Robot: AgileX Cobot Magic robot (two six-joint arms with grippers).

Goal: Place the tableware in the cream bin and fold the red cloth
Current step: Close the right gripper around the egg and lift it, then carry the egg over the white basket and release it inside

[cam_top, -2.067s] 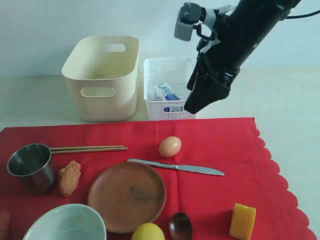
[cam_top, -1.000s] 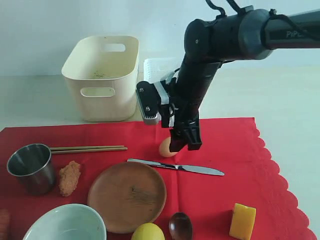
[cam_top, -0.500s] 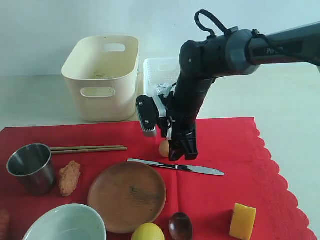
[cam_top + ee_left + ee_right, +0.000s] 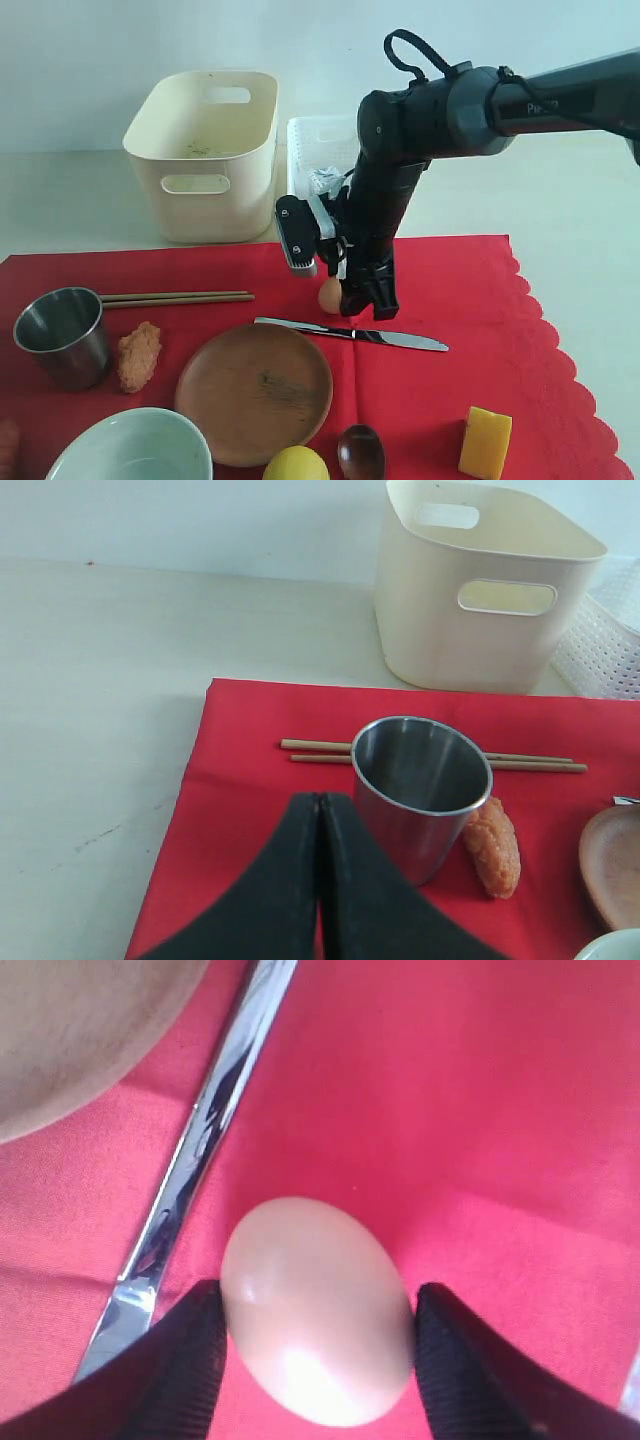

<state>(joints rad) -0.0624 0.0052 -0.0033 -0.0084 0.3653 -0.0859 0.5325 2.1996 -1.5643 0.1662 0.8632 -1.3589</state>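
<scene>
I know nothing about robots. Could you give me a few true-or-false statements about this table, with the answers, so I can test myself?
1. The steel cup is inside the cream bin. False: it stands on the red cloth, by the chopsticks, outside the bin.
2. The right gripper has a finger on either side of the egg. True.
3. The left gripper is wide open. False: its fingers are pressed together, well short of the cup.
4. The knife lies on the cloth between the egg and the brown plate. True.
5. The lemon sits in the green bowl. False: it lies on the cloth between the bowl and the spoon.
</scene>
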